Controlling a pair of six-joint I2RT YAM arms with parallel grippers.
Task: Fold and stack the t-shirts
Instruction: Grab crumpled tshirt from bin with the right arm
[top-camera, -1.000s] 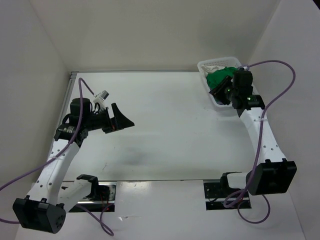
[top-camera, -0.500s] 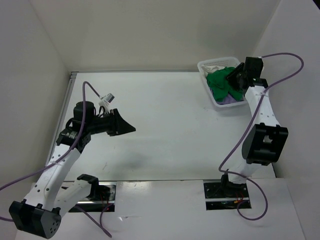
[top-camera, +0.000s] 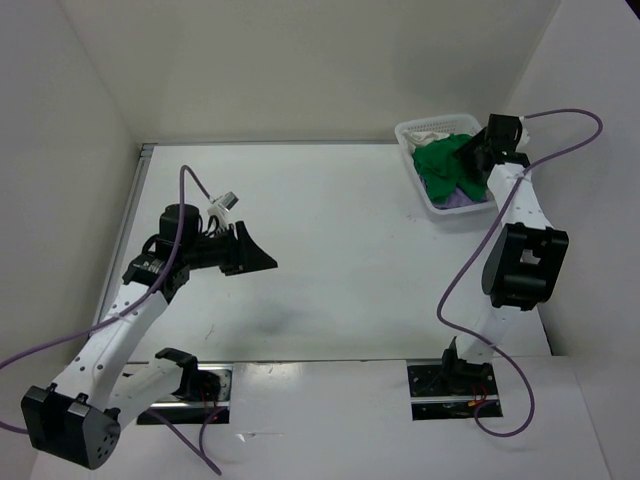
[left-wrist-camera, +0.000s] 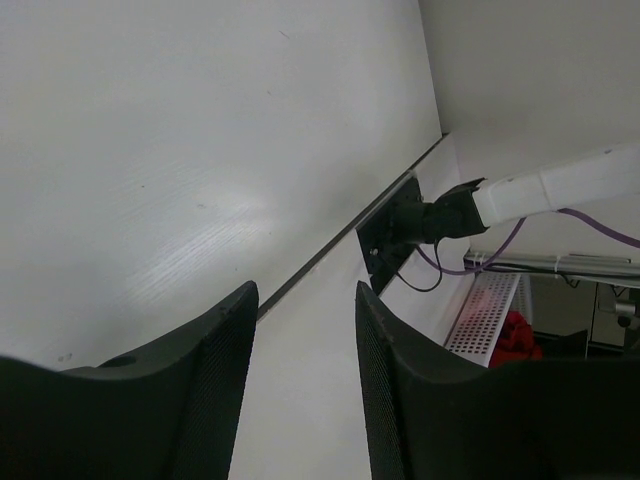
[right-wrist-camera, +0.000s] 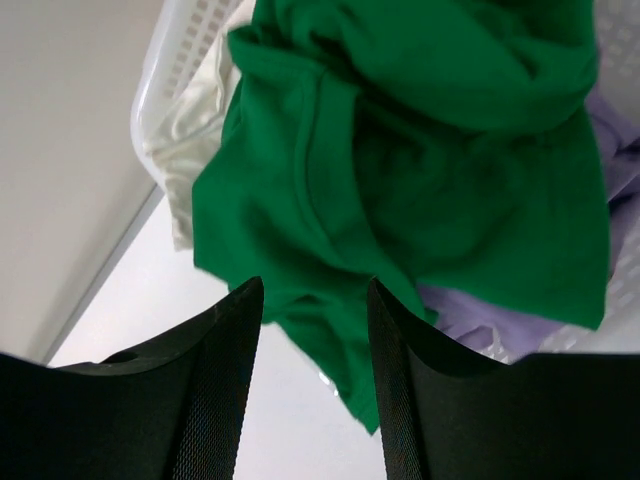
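The white tabletop (top-camera: 350, 250) fills the space between plain white walls. Most of its surface carries no objects.

The left arm (top-camera: 120, 320) rises from its base at the near left corner and reaches over the left part of the tabletop. The right arm (top-camera: 520, 260) stands folded steeply upward from its base at the near right and reaches to the far right corner. A purple cable (top-camera: 560, 125) loops from each wrist.

A white plastic mesh basket (top-camera: 430, 122) sits at the far right corner of the tabletop. All three t-shirts lie crumpled inside it, unfolded.

- The green t-shirt (right-wrist-camera: 420, 170) lies on top, wholly inside the basket rim.
- The lavender t-shirt (right-wrist-camera: 470, 320) lies beneath the green one, exposed on the near side of the basket.
- The cream t-shirt (right-wrist-camera: 185, 140) lies against the far basket wall, mostly covered by the green one.

The right gripper (right-wrist-camera: 312, 295) hangs just above the green t-shirt. Its fingers are parted and nothing sits between them. Contact with the cloth cannot be determined.

The left gripper (left-wrist-camera: 305, 300) is held above the left part of the tabletop, well apart from the basket. Its fingers are parted and it holds nothing.
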